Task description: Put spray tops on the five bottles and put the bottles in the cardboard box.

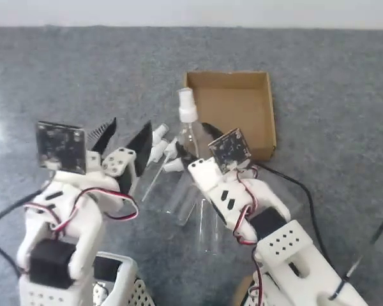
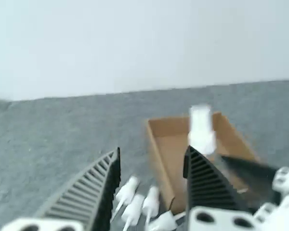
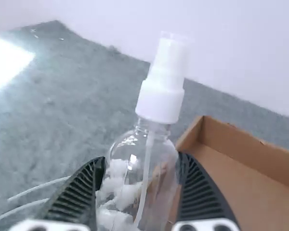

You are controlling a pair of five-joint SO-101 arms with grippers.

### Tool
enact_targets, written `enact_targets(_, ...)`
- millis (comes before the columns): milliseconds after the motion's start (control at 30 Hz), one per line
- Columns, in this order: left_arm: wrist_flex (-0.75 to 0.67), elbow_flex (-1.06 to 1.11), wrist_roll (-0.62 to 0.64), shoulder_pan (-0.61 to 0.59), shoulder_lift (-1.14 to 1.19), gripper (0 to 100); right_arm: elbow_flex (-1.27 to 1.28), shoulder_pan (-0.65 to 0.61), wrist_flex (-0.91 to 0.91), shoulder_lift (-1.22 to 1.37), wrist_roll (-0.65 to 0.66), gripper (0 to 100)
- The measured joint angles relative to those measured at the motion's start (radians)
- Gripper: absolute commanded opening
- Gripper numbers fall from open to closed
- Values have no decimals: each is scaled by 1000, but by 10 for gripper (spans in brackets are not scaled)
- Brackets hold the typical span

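Upright capped bottle (image 3: 133, 144) clamped in right gripper (image 3: 140, 162) jaws, by cardboard box (image 3: 241, 159); left gripper (image 2: 152, 153) part open, empty.

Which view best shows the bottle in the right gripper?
Right wrist view: bottle up close in the right gripper, spray top on. High view has it partly behind the arm; left wrist view, its top.

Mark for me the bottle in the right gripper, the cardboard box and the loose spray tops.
bottle (image 3: 135, 163), right wrist view, on its clear body.
cardboard box (image 1: 239, 111), high view, on its bare inner floor.
loose spray tops (image 2: 151, 201), left wrist view, on the white head of one.
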Motion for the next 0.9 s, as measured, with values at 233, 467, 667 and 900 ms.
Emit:
enact_targets(233,-72,287,-64,-12,-63,259,-132,9,54,11,0,6)
enact_targets(467,-61,382,-68,143,-163,312,-324,8,54,238,0,6)
enact_targets(667,-130,471,-69,144,-206,312,-468,-8,176,361,0,6)
enact_targets(900,-241,494,-92,100,-163,312,-517,-92,397,290,0,6)
